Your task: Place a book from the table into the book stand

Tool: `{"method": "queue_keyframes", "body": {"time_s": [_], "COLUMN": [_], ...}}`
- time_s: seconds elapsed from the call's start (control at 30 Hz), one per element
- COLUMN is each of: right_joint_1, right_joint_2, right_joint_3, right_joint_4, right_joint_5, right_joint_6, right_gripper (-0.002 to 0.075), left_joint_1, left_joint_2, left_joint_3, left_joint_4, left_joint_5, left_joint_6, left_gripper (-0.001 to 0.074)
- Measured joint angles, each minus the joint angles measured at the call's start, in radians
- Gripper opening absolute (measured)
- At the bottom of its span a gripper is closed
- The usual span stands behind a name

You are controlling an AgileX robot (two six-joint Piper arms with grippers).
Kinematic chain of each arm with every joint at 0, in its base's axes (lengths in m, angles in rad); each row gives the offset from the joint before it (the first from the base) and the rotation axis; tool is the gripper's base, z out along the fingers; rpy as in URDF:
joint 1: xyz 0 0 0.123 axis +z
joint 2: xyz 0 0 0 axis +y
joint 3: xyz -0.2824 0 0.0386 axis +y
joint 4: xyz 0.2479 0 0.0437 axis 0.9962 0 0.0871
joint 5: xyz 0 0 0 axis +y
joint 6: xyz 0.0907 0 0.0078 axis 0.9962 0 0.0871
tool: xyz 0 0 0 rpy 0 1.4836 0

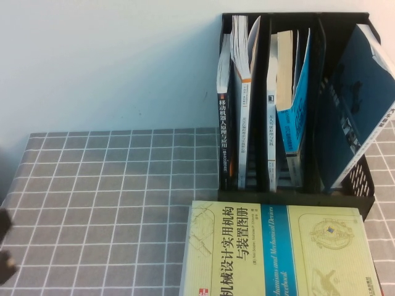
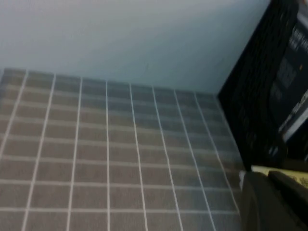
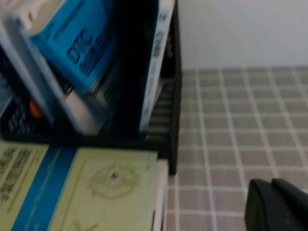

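The pale yellow-green book (image 1: 278, 253) with a blue band lies flat on the grid-cloth table (image 1: 111, 197), just in front of the black book stand (image 1: 345, 200). It also shows in the right wrist view (image 3: 86, 187) and as a yellow sliver in the left wrist view (image 2: 288, 175). My left gripper (image 1: 5, 246) sits at the table's far left edge; in its own view (image 2: 274, 202) the fingers lie together, empty. My right gripper (image 3: 279, 204) is out of the high view; it hovers over the cloth to the right of the book, fingers together, empty.
The stand (image 3: 175, 96) holds books in all three compartments: a black-spined one (image 1: 225, 123) at left, a bright blue one (image 1: 299, 98) in the middle, and a dark blue one (image 1: 355, 92) leaning at right. A pale wall stands behind.
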Motion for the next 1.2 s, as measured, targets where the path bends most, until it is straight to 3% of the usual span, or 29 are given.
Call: {"method": "queue_keyframes", "body": {"time_s": [0.13, 0.3, 0.43, 0.6, 0.87, 1.2], "right_joint_1": [0.000, 0.000, 0.000, 0.000, 0.003, 0.122], "right_joint_2": [0.220, 0.499, 0.691, 0.854, 0.961, 1.027], "right_joint_3": [-0.005, -0.005, -0.005, -0.005, -0.006, -0.009], "right_joint_4": [0.190, 0.387, 0.491, 0.543, 0.551, 0.553], "right_joint_5": [0.073, 0.052, -0.006, -0.042, -0.060, -0.152], "right_joint_6": [-0.186, -0.398, -0.519, -0.587, -0.624, -0.612], "right_gripper": [-0.0003, -0.0003, -0.0003, -0.0003, -0.0003, -0.0003], "left_joint_1": [0.000, 0.001, 0.001, 0.001, 0.001, 0.001], "left_joint_2": [0.158, 0.292, 0.362, 0.386, 0.388, 0.388], "left_joint_3": [0.000, 0.000, 0.000, -0.002, -0.002, -0.002], "left_joint_4": [-0.121, -0.471, -0.733, -0.948, -1.015, -1.017], "left_joint_5": [0.023, 0.111, 0.179, 0.181, 0.176, 0.178], "left_joint_6": [0.055, 0.344, 0.585, 0.713, 0.752, 0.756], "left_gripper": [-0.0004, -0.0004, -0.0004, -0.0004, -0.0004, -0.0003]}}
